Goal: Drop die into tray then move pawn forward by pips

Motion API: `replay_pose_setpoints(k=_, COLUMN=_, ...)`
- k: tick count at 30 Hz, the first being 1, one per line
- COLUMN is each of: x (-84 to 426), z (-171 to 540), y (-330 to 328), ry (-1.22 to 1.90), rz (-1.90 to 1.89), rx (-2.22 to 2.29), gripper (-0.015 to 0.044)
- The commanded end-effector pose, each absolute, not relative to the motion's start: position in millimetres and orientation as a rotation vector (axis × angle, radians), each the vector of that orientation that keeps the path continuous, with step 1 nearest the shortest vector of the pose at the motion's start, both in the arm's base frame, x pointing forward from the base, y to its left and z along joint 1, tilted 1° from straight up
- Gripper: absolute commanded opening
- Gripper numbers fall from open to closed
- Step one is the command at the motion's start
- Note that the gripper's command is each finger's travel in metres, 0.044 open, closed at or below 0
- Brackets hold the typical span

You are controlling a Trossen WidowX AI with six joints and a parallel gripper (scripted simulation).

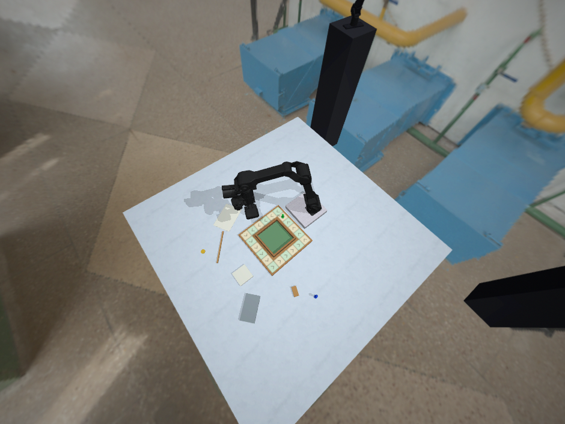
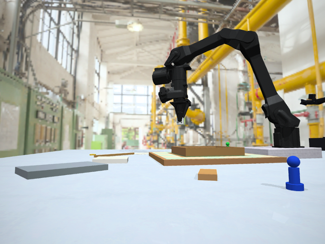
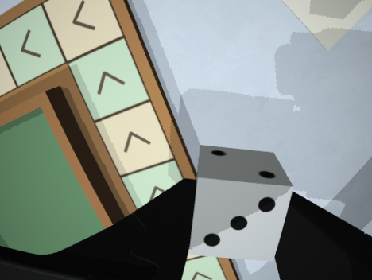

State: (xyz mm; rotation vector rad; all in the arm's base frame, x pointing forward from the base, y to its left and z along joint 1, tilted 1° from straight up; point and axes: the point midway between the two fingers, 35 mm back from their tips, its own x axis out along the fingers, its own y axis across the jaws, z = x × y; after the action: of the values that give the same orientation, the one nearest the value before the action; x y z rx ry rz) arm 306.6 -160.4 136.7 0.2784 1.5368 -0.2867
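My gripper (image 2: 180,121) (image 3: 234,196) is shut on the white die (image 2: 180,122) (image 3: 238,219) and holds it in the air, higher than the board. In the wrist view one die face shows three pips and another shows two. The board (image 1: 272,273) (image 2: 211,162) (image 3: 153,75) has a ring of cream and green arrow squares around the dice tray (image 1: 275,237) (image 2: 212,152) (image 3: 40,171), whose green floor holds nothing visible. The green pawn (image 1: 282,215) (image 2: 227,144) stands on a square near the board's corner by the arm base; its lower part is hidden in the exterior view.
A blue pawn (image 1: 315,296) (image 2: 294,174) and an orange block (image 1: 294,290) (image 2: 207,174) stand beside the board. A grey slab (image 1: 249,307) (image 2: 63,169), a white square piece (image 1: 241,274), a thin brown stick (image 1: 220,247), a yellow disc (image 1: 203,251) and a cream sheet (image 1: 223,223) (image 3: 328,36) lie around it.
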Motion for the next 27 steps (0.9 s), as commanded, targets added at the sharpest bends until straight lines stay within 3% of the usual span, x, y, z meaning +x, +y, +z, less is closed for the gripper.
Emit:
replay_pose_setpoints(k=1, x=306, z=132, y=-141, ry=1.550, rz=-0.249, rx=0.232, gripper=0.0000)
replay_pose_setpoints(k=27, x=275, z=105, y=6, ry=1.540, rz=0.026, rx=-0.020, gripper=0.0000)
